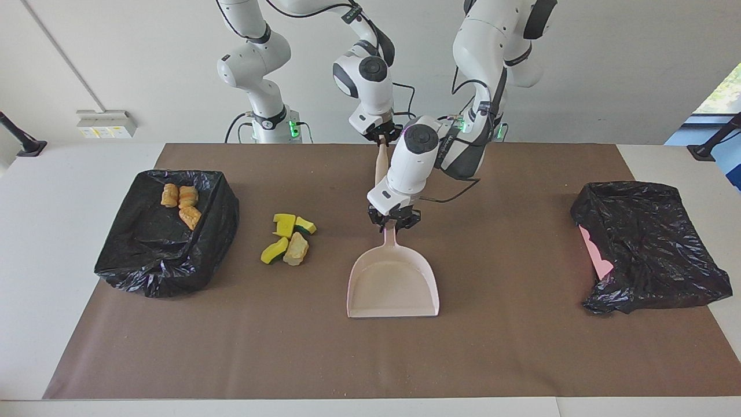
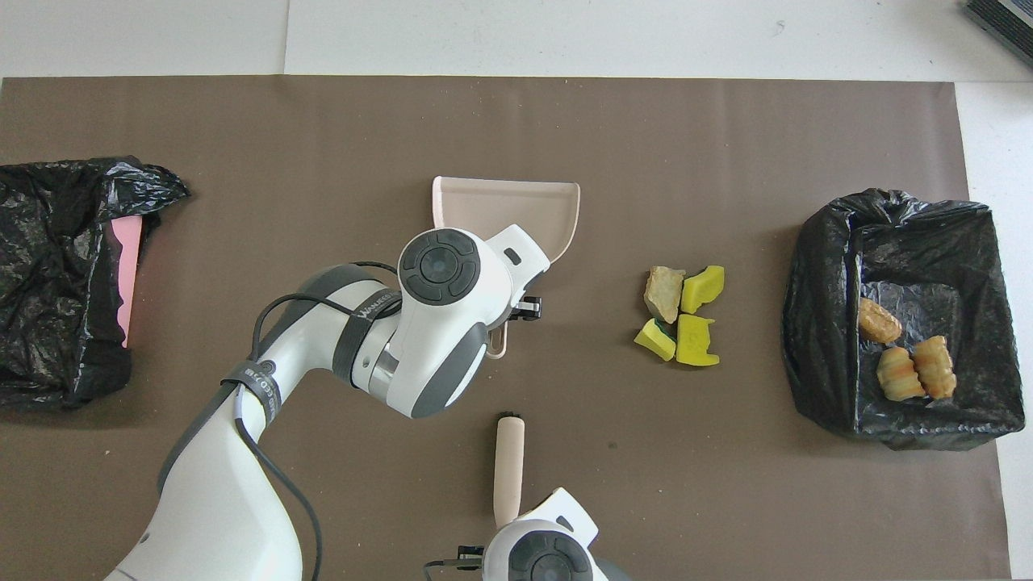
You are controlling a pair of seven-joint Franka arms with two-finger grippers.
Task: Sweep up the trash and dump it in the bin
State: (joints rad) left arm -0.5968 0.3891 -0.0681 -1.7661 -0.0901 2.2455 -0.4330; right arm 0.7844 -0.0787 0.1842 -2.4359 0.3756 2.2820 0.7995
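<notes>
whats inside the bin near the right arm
Three golden-brown pastry pieces lie in the black-lined bin, seen in both views. The liner's folds could hide smaller scraps. The sponge pile is outside it.
</notes>
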